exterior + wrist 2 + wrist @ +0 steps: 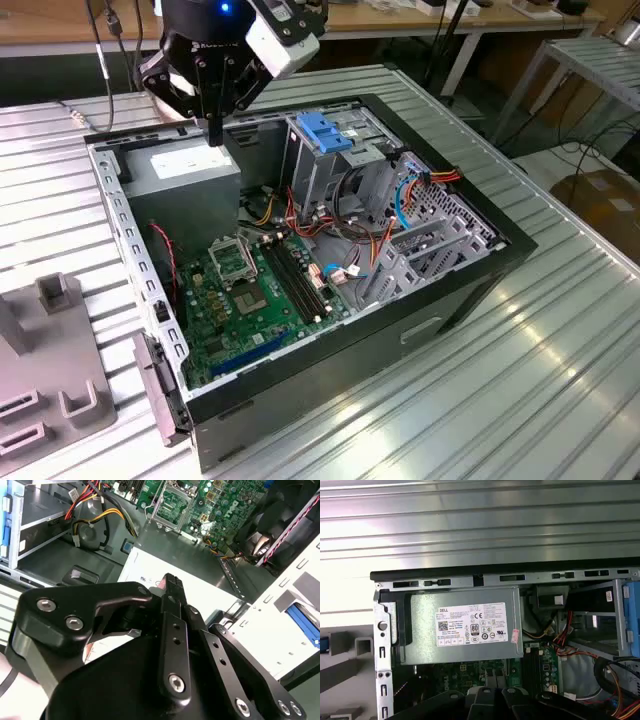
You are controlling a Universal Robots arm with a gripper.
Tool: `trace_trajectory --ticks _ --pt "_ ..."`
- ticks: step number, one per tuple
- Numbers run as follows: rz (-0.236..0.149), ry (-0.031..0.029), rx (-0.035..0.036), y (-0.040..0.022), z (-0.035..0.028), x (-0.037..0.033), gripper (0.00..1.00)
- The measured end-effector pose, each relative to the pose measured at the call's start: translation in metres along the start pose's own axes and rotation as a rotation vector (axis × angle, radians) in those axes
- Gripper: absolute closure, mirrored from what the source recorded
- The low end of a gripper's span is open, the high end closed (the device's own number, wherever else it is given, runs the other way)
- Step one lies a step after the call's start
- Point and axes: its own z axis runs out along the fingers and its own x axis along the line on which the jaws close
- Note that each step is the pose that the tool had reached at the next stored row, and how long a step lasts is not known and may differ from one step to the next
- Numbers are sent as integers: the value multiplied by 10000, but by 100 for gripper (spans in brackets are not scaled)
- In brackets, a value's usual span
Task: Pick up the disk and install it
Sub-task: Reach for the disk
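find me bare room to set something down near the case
Bare: the table on the exterior view's right of the case, and its strip past the power supply. Crowded: cables by the cage inside; a grey fixture on the exterior view's left.

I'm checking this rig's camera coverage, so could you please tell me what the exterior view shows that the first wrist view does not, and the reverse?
Exterior view's extras: the case's black outer side, the perforated panel past the blue-handled cage, and most of the green board. First wrist view's extras: a small pink tag at the edge of the white sticker. Shared: the grey metal box with that sticker, the cage, and the gripper above the box.
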Motion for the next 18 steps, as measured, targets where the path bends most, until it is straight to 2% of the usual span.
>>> trace_trajectory --ticks 18 --pt "0 1 0 -5 -2 71 90"
